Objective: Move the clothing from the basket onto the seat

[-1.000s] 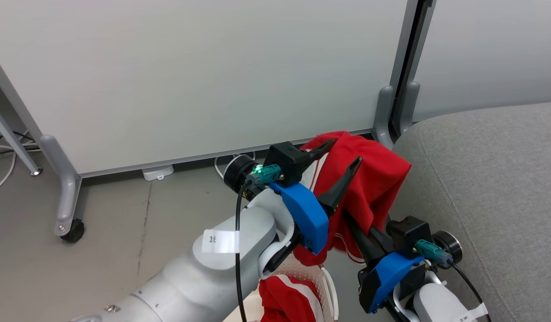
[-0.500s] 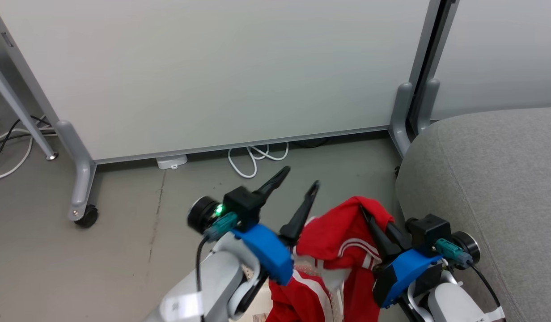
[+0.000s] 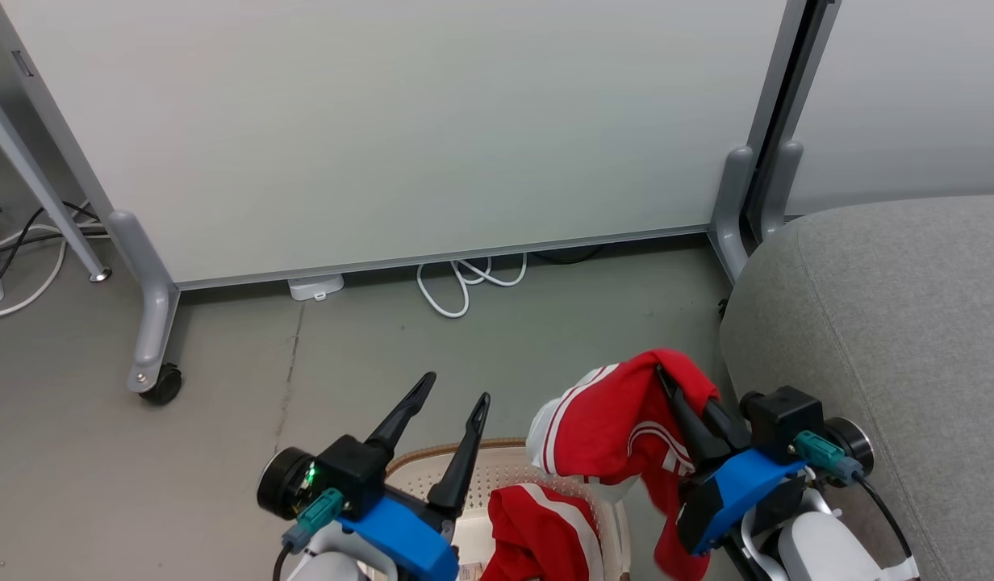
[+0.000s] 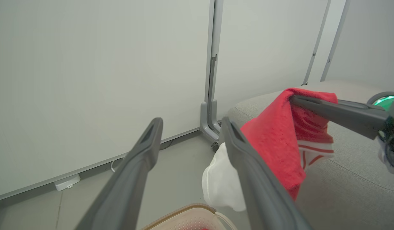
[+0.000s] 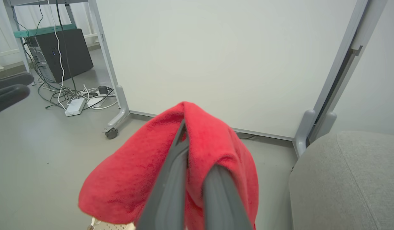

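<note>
One red, white-striped piece of clothing hangs draped over my right gripper, which is shut on it, just left of the grey seat. In the right wrist view the clothing covers the right gripper. My left gripper stands open and empty above the basket, apart from the cloth. A second red garment lies in the basket. The left wrist view shows the left gripper wide open, with the hanging clothing to its right and the basket rim below.
White partition panels on grey wheeled feet stand behind. White cables lie on the floor at their base. A black box and tangled wires are far left. Bare grey floor lies to the left.
My left gripper stayed open and drew back down toward the basket. The garment hangs from the right gripper alone. The camera also shifted.
</note>
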### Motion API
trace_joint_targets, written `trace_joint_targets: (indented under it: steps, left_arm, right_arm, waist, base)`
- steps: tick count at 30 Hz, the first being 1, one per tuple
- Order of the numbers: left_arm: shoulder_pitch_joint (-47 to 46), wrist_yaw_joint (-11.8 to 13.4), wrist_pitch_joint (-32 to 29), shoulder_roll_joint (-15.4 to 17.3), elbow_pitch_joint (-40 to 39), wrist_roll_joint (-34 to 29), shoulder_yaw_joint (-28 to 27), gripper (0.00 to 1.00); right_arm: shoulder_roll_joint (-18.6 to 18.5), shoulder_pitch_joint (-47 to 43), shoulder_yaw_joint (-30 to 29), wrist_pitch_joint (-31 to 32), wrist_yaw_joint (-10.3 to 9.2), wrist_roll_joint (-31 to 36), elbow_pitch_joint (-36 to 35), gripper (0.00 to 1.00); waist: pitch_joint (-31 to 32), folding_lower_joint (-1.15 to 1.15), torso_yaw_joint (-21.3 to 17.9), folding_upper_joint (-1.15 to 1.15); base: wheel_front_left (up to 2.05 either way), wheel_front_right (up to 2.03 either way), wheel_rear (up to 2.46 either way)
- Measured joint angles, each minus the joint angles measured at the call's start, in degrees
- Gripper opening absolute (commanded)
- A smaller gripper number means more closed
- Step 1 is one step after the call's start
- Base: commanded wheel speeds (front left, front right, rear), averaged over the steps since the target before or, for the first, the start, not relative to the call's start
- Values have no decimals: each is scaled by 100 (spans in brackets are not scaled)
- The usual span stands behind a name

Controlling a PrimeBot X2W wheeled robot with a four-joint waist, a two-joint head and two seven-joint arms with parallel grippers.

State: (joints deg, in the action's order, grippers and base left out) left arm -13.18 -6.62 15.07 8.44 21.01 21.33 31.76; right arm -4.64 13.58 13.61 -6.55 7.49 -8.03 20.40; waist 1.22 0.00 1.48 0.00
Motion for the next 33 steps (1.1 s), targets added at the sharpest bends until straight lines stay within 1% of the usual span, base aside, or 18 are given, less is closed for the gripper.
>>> trace_joint_targets:
  steps: [5, 10, 21, 27, 33]
  left_arm:
    - [283, -48, 0, -22, -101, -224, -302, 100]
    - [367, -58, 0, -87, -116, -335, -428, 100]
    - [367, -59, 0, -80, -152, -325, -391, 100]
    - [369, -59, 0, -65, -151, -316, -390, 100]
    - [367, -59, 0, -70, -157, -319, -388, 100]
  right_arm:
    - [-14, -32, -30, 19, 0, -13, -56, 0]
    - [-14, -83, -59, 27, 0, -13, -89, 0]
    - [-10, -93, -46, 41, 0, -16, -91, 0]
    - [-14, -81, -36, 40, 0, -10, -100, 0]
    - [-24, -79, -32, 42, 0, 9, -126, 0]
  waist:
    - [-9, 0, -22, 0]
    - [-25, 0, -32, 0]
    - [-37, 0, -129, 0]
    - [-54, 0, -321, 0]
    - [-74, 0, -647, 0]
  base:
    - [0, 0, 0]
    - [0, 0, 0]
    - [0, 0, 0]
    - [0, 0, 0]
    - [0, 0, 0]
